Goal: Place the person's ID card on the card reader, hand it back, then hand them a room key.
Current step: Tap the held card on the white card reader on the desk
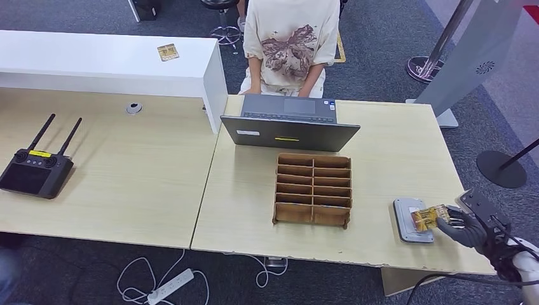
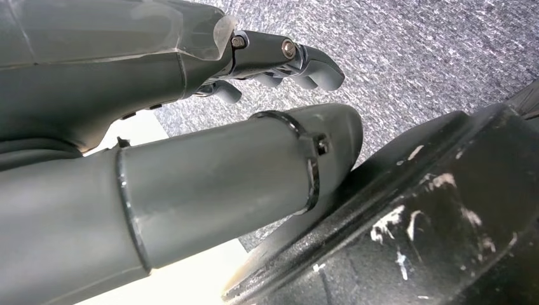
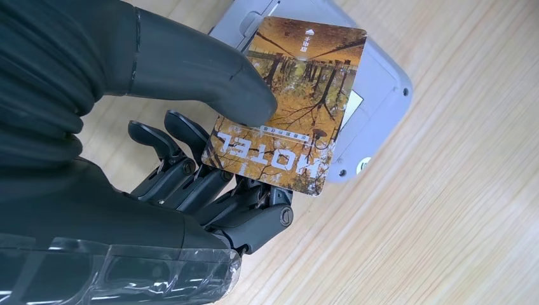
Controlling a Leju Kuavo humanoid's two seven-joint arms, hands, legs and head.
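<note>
Right hand (image 1: 463, 225) at right end of worktop (image 1: 394, 146), near front edge. Pinches card (image 3: 289, 105) between thumb on printed face and fingers (image 3: 191, 181) beneath. Card printed with autumn trees and the word HOTEL; taken here as the card to be read, though it looks more like a hotel key than an ID. Card reader (image 1: 412, 220), a grey slab, lies flat close to front-right corner of worktop. Card held over reader's near end, overlapping it; cannot tell whether touching or just above.

Left hand (image 2: 279, 60) hangs down by carpet, fingers open, holds nothing.

Wooden divided tray (image 1: 313, 189) mid-worktop toward front edge, compartments look empty from head view. Open laptop (image 1: 289, 122) at far edge, person (image 1: 291, 44) seated behind it. Small yellowish card (image 1: 168, 52) on white counter (image 1: 108, 60) at far left. Black remote with two antennas (image 1: 36, 166) on left worktop.

Step judged: first one, placing card on reader, near done but grip not let go. Next move calls for settling card flat on reader's face or holding it there for the read, then carrying it across worktop to person at far edge. Risk: thin card, shallow pinch; could slip or skid off reader's smooth top.
</note>
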